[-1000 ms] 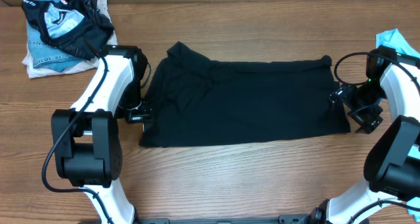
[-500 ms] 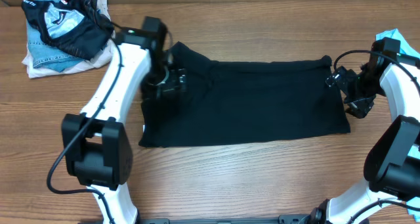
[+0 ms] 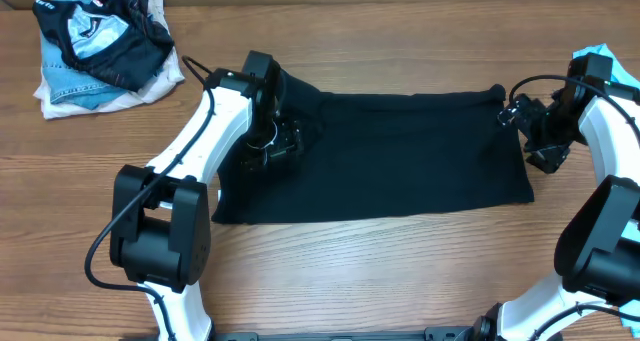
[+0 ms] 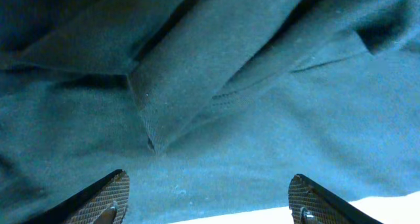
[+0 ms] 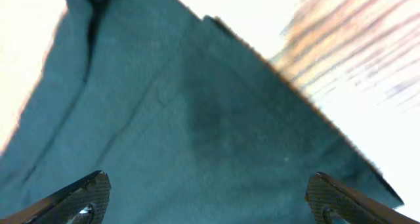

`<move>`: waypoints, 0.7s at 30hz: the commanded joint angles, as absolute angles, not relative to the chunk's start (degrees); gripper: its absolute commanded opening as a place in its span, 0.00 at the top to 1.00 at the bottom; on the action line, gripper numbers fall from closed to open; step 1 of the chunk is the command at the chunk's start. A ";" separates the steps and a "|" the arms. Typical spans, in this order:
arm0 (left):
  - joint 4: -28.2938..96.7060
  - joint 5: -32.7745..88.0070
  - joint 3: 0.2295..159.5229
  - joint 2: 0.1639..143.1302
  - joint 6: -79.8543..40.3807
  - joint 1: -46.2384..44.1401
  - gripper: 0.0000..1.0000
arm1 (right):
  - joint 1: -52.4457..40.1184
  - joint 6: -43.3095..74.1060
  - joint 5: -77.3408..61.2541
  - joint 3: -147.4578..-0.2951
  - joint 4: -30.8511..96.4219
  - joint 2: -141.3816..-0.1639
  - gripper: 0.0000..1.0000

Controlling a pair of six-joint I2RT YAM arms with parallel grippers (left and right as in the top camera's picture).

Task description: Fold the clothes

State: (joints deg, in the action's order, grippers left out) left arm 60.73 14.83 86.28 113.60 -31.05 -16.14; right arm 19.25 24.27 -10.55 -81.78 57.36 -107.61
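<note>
Plain black short-sleeved T-shirt (image 3: 400, 161) lying spread flat on the wooden counter (image 3: 380, 271). Left claw (image 3: 278, 146), fingers apart and empty, above its creased sleeve end, possibly touching fabric; right claw (image 3: 530, 141), wide apart, at the opposite edge.

Left gripper (image 3: 278, 141) moved from shirt's (image 3: 400, 161) left edge onto its upper-left folds; right gripper (image 3: 520, 121) shifted up the right edge.

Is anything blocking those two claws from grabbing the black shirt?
Nothing visible does. The left gripper and right gripper are both open over the shirt, with only its fabric showing between their fingertips.
</note>
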 commanded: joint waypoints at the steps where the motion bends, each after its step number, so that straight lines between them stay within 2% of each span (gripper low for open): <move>1: 59.18 13.96 85.49 114.10 -33.95 -16.05 0.20 | 19.35 26.57 -9.13 -83.35 54.63 -106.08 0.00; 7: 57.71 13.06 85.45 114.72 -36.25 -16.05 0.27 | 19.35 23.70 -9.08 -83.35 51.48 -106.08 0.00; 18: 56.18 13.13 85.45 119.50 -35.99 -16.12 0.30 | 19.35 23.49 -9.08 -83.35 48.82 -106.08 0.00; 21: 55.79 13.13 85.43 119.85 -35.79 -16.08 0.36 | 19.35 22.39 -9.13 -83.33 48.03 -106.08 0.00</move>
State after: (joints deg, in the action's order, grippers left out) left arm 56.10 13.89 85.73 119.09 -35.22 -16.14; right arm 19.25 23.73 -9.61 -81.80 48.80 -107.61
